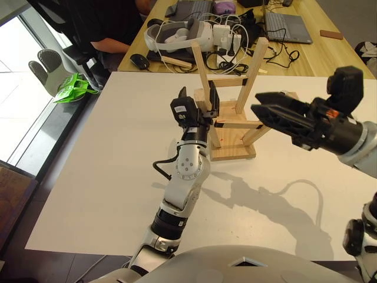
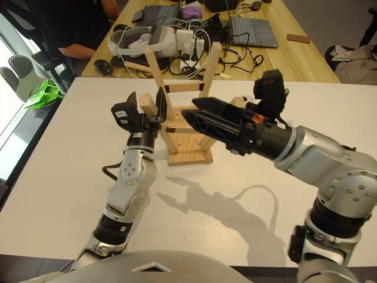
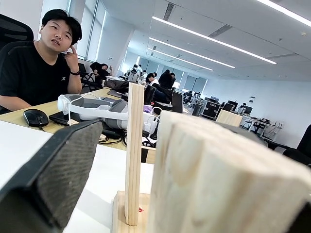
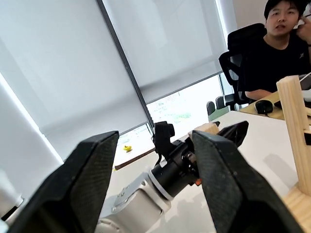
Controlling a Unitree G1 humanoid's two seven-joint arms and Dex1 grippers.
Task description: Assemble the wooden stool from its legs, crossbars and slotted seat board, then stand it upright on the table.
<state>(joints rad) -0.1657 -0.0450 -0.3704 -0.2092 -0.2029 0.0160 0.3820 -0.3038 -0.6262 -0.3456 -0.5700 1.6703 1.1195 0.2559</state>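
Currently the pale wooden stool [image 1: 232, 125] is lying upside down toward the far edge of the white desk [image 1: 106, 177]. Its flat seat board [image 1: 235, 152] is resting on the surface. Two square legs [image 1: 202, 71] are pointing straight up, joined about midway up by a thin crossbar [image 1: 227, 82].

The left tool [image 1: 198, 95] is standing over the stool's near-left corner, its two black fingers [image 3: 58, 179] open around a chunky pale wooden part [image 3: 218, 184]. Which piece of the stool this is cannot be told. The right tool [image 1: 255, 101] is hovering just beside the stool's right side, level with the lower crossbar [image 1: 235, 124]. Its long fingers are spread apart and gripping nothing.

Wide bare desk is stretching out in front of the stool and to its left, as far as the desk's left edge, with dark floor showing beyond. Behind, the stool is sitting close to the seam with a tan wooden desk [image 1: 330, 56]. That desk is carrying a white headset [image 1: 177, 35], a black mouse [image 1: 139, 59], tangled cables [image 1: 235, 50] and a grey laptop [image 1: 287, 26].

A small red mark [image 3: 140, 209] is showing at the foot of one leg, too small to read.
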